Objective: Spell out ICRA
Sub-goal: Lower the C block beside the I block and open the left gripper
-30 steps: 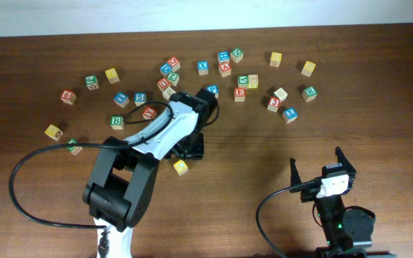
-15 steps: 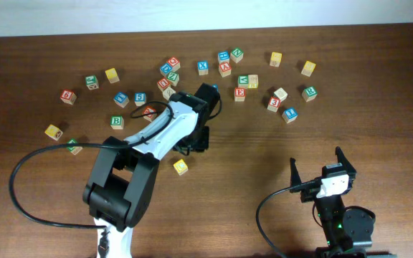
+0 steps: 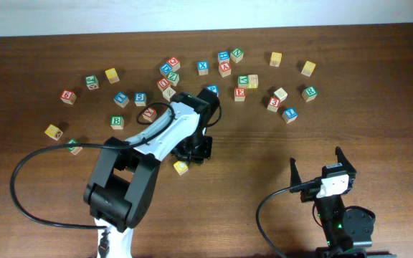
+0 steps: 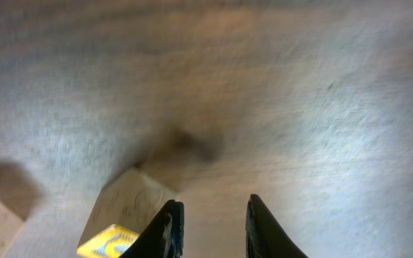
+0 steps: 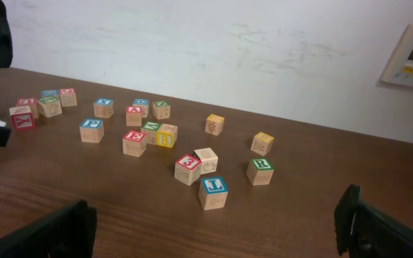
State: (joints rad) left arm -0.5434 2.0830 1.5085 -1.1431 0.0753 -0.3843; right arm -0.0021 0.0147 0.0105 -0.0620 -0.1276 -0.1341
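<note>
Many wooden letter blocks lie scattered across the far half of the brown table (image 3: 264,150). A yellow-faced block (image 3: 181,167) sits alone, nearer the front. My left gripper (image 3: 194,149) is just beyond it. In the left wrist view the jaws (image 4: 212,228) are slightly apart with bare table between them, and the yellow block (image 4: 124,218) lies just outside the left finger. A blue I block (image 5: 213,192) and a green R block (image 5: 261,171) lie ahead of my right gripper (image 5: 217,222), which is open, empty and raised near the front edge (image 3: 323,170).
The left arm and its black cable (image 3: 27,179) cover the table's front left. Blocks cluster along the far side from a red one on the left (image 3: 67,96) to a yellow one on the right (image 3: 307,68). A white wall stands behind the table.
The left gripper shifted a little away from the yellow block and back again. The yellow block and the right arm have not moved.
</note>
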